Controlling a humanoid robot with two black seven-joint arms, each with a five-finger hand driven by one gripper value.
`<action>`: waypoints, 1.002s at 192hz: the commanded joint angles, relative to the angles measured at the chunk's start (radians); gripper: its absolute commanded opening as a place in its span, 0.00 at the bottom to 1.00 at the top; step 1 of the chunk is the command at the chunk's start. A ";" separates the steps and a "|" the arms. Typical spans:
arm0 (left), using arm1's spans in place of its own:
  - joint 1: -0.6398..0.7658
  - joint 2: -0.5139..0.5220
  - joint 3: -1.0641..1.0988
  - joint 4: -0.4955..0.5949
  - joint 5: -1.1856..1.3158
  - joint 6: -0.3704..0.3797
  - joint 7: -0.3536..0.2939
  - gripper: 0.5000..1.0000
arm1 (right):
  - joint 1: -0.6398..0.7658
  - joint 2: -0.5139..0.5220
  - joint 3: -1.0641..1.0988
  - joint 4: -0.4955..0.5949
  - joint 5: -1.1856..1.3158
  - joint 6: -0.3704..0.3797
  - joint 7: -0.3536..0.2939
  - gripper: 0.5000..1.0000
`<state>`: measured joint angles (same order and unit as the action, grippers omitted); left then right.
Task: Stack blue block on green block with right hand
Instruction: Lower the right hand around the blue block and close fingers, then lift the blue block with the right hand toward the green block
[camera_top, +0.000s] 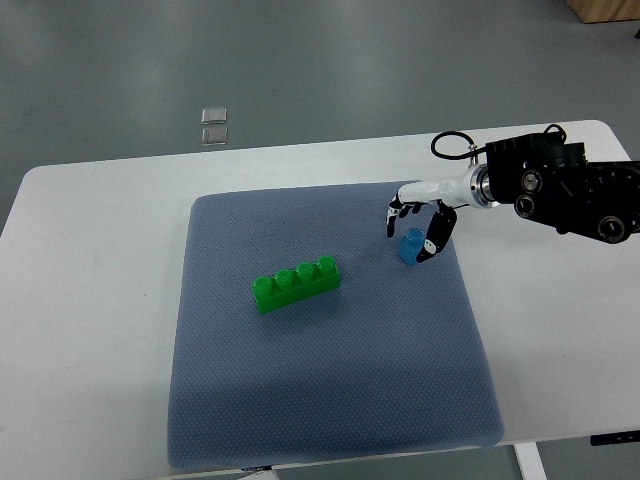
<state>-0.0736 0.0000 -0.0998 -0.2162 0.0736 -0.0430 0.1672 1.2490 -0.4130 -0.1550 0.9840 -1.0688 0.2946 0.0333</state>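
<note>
Two blocks are seen against a grey-blue mat (330, 400) that is spread over a white table (90, 300). A long green block (295, 284) with four studs on top is laid flat near the middle of the mat, tilted slightly so that its right end sits higher in the picture. A small blue block (410, 246) is found to the right of it, near the mat's upper right part and well apart from the green one. The right hand (417, 231) is brought in from the right edge on a black and white arm, and its dark fingers (434, 240) are open around the blue block from above and from the right side, so the block is not yet grasped, though whether it is lifted off the mat cannot be told. Two small clear squares (214, 125) are seen on the floor beyond the table's far edge.
</note>
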 joint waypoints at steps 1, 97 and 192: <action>0.000 0.000 0.000 0.000 0.000 0.000 0.000 1.00 | -0.003 0.000 -0.002 -0.001 -0.002 -0.009 0.005 0.59; 0.000 0.000 0.000 -0.002 0.000 0.000 0.000 1.00 | -0.023 -0.007 -0.006 -0.001 -0.039 -0.018 0.030 0.36; 0.000 0.000 0.003 -0.002 0.000 0.000 0.000 1.00 | -0.025 -0.020 0.002 -0.001 -0.037 -0.017 0.034 0.39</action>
<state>-0.0736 0.0000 -0.0981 -0.2179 0.0737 -0.0427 0.1672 1.2219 -0.4289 -0.1558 0.9832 -1.1075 0.2761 0.0672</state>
